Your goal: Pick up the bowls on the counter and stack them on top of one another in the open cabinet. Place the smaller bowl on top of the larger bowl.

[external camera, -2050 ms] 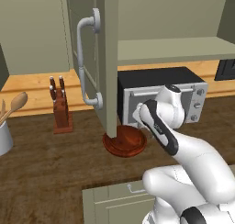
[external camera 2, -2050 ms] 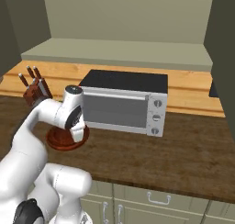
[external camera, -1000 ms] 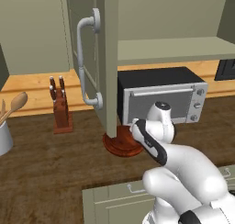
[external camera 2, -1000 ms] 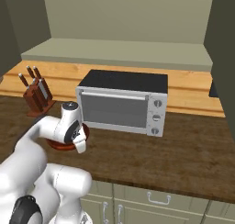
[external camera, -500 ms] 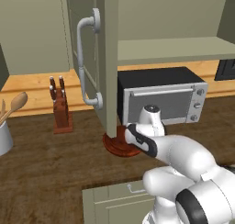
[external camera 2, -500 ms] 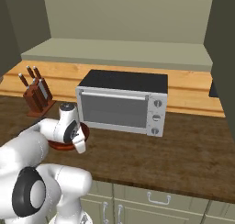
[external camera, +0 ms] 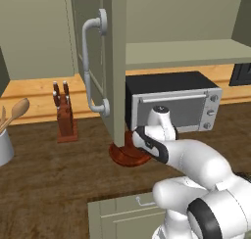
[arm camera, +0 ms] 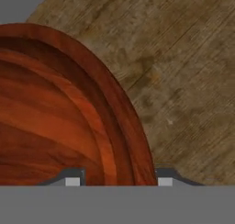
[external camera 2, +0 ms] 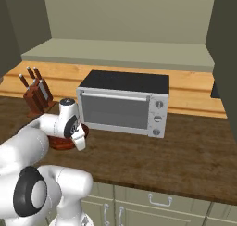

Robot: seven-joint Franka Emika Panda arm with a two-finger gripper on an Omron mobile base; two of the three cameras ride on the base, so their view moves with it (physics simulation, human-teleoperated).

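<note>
A glossy reddish-brown bowl (external camera: 125,155) sits on the dark wood-grain counter (external camera: 49,184), just below the cabinet door (external camera: 115,61) and in front of the microwave. Seen from the right base it is the bowl (external camera 2: 60,142) half hidden behind my hand. My gripper (arm camera: 119,179) is low over its right rim, closed on it, with one fingertip (arm camera: 73,179) inside the bowl (arm camera: 55,117) and the other outside. I cannot tell whether this is the wider or the narrower bowl; the second bowl is out of view. The cabinet shelf (external camera: 186,52) stands bare above.
A silver and black microwave (external camera 2: 122,102) stands right behind the bowl. A knife block (external camera: 63,118) is to the left in front of the orange-tan ledge, and a white utensil holder (external camera: 5,145) with wooden spoons at the far left. The door's long grey handle (external camera: 90,61) hangs above the bowl.
The arm has folded down and the hand has sunk from in front of the microwave to the bowl's right rim. The bowl has shifted slightly with the hand.
</note>
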